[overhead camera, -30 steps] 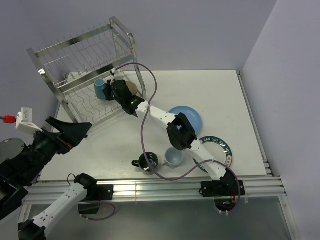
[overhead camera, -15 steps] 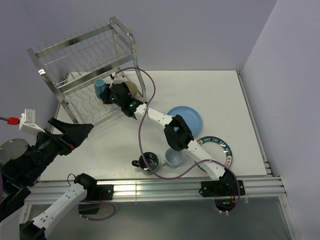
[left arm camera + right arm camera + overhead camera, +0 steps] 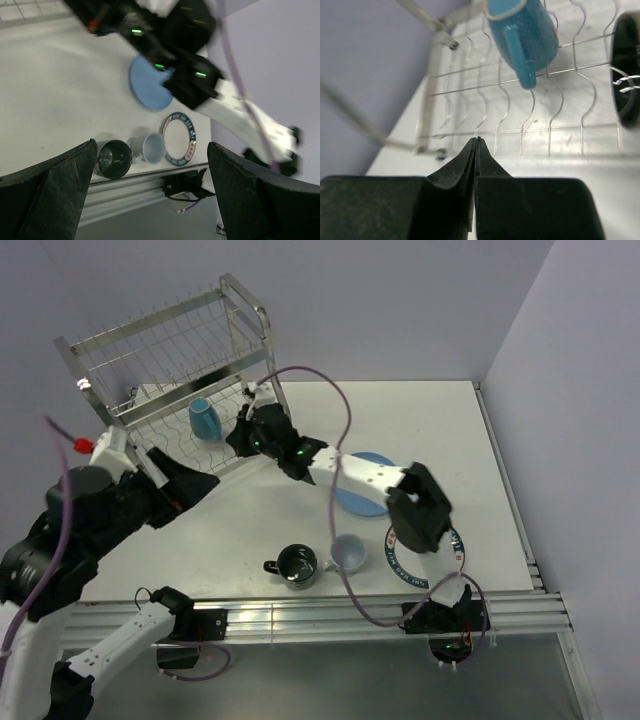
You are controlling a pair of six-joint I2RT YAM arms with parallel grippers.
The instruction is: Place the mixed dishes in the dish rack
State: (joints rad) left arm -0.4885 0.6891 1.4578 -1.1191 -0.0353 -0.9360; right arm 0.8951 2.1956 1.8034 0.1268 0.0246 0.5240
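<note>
The right gripper [image 3: 477,141] has its two black fingers pressed flat together with nothing between them. Its tips hang just above the near edge of the wavy wire lower shelf of the dish rack [image 3: 520,112]. On that shelf the blue mug [image 3: 525,35] stands on end on the wires, handle toward the camera. A black bowl [image 3: 626,85] sits to the mug's right, cut off by the frame edge. From the top view the right gripper [image 3: 243,433] reaches into the lower tier of the dish rack [image 3: 170,340], with the blue mug [image 3: 204,418] just beside it. The left gripper [image 3: 151,144] has its fingers spread wide and holds nothing. It hovers over the table [image 3: 440,430] in front of the rack, well apart from the dishes. Still on the table are the light-blue plate [image 3: 150,82] near the middle and the white plate with dark lettered rim [image 3: 179,140] nearer the front. The pale cup [image 3: 152,148] and the dark mug [image 3: 114,159] stand upright side by side at the near edge.
</note>
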